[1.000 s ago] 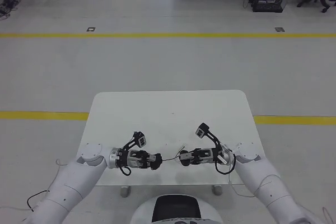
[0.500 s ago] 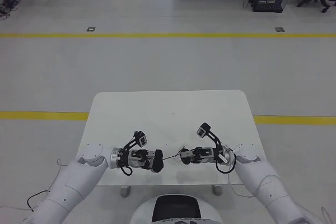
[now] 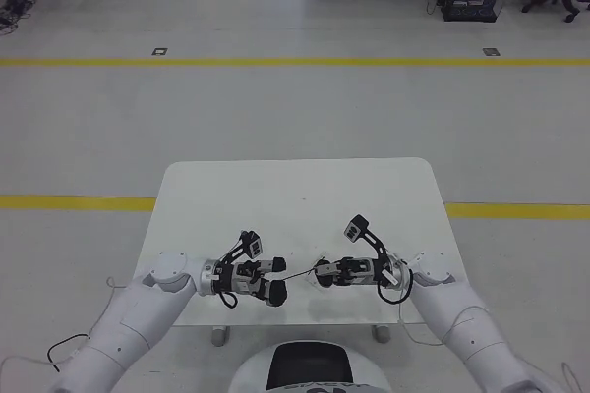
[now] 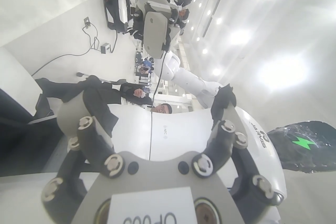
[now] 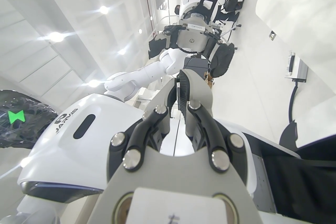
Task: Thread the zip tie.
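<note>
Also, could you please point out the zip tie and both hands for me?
zip tie [image 4: 150,135]: left wrist view, middle of the thin strap.
left hand [image 3: 275,279]: top view, midway between its open fingertips.
right hand [image 3: 321,272]: top view, between its fingertips, shut on the zip tie.

Overhead view looks down; wrist views face each other.

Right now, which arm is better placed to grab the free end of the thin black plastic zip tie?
Left. The left gripper is open, with the thin black plastic zip tie running between its fingers. The right gripper is shut on the far end, so it likely just holds.
</note>
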